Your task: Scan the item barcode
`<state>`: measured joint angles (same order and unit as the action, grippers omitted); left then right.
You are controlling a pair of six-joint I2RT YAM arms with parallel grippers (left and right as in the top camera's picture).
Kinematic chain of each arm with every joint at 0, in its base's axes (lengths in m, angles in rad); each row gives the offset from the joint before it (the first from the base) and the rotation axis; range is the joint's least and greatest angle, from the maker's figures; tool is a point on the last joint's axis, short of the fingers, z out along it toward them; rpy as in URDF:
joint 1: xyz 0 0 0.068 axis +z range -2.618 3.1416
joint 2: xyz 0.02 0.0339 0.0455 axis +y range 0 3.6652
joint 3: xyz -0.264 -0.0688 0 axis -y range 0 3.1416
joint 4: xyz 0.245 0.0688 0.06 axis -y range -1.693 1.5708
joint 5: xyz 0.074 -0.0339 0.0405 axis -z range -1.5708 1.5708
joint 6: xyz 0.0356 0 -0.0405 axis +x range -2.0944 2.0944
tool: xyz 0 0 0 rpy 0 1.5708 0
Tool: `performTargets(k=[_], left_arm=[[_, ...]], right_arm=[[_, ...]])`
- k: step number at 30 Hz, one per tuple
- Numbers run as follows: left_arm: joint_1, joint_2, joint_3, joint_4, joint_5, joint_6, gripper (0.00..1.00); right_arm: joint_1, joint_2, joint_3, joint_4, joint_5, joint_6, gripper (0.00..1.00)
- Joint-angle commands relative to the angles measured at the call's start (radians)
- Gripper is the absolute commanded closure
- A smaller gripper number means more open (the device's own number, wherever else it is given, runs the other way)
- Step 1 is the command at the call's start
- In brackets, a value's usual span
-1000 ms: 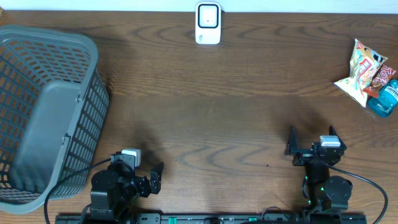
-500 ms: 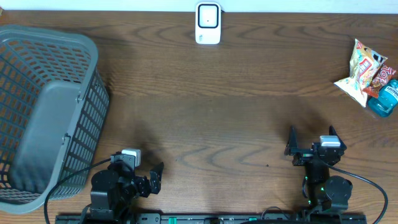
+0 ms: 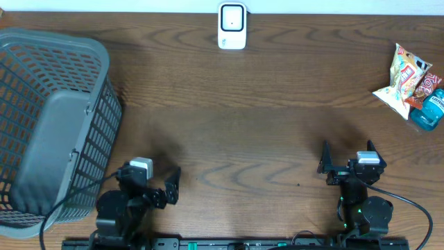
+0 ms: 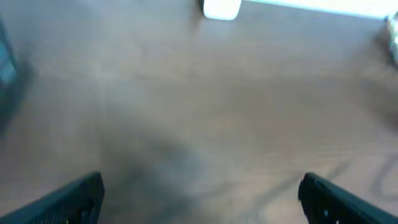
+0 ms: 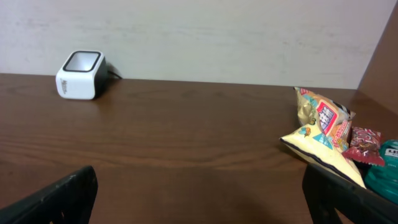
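The white barcode scanner (image 3: pixel 232 26) stands at the far middle edge of the table, also in the right wrist view as the scanner (image 5: pixel 80 74) and blurred in the left wrist view as the scanner (image 4: pixel 221 9). The items lie at the far right: a yellow snack bag (image 3: pixel 402 78), a red packet (image 3: pixel 428 85) and a blue bottle (image 3: pixel 429 110). The snack bag (image 5: pixel 323 137) shows ahead and to the right of my right gripper (image 5: pixel 199 199). My left gripper (image 3: pixel 148 178) and right gripper (image 3: pixel 348 154) sit near the front edge, both open and holding nothing, far from the items.
A large grey mesh basket (image 3: pixel 41 69) fills the left side of the table, close beside my left arm. A pale wall runs behind the table's far edge.
My left wrist has turned and lifted slightly toward the far side; its view is motion-blurred. The right arm and the items have not moved.
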<state>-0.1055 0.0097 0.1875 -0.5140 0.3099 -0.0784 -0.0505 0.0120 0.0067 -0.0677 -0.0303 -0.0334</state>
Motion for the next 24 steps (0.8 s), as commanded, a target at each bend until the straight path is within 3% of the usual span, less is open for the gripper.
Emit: performTargets(k=[1, 10, 15, 19, 24], left_arm=[[0.004, -0.008, -0.001, 0.190, -0.039, 0.002, 0.00], [0.005, -0.008, -0.092, 0.501, -0.200, 0.007, 0.00], [0.005, -0.008, -0.179, 0.639, -0.212, 0.118, 0.00], [0.018, -0.008, -0.184, 0.594, -0.259, 0.199, 0.00], [0.039, -0.008, -0.184, 0.442, -0.265, 0.191, 0.00]], right_arm=[[0.004, -0.006, -0.001, -0.005, 0.001, -0.005, 0.01], [0.004, -0.006, -0.001, -0.004, 0.001, -0.005, 0.01], [0.004, -0.006, -0.001, -0.005, 0.001, -0.005, 0.01], [0.004, -0.006, -0.001, -0.004, 0.001, -0.005, 0.01], [0.004, -0.006, -0.001, -0.004, 0.001, -0.005, 0.01]])
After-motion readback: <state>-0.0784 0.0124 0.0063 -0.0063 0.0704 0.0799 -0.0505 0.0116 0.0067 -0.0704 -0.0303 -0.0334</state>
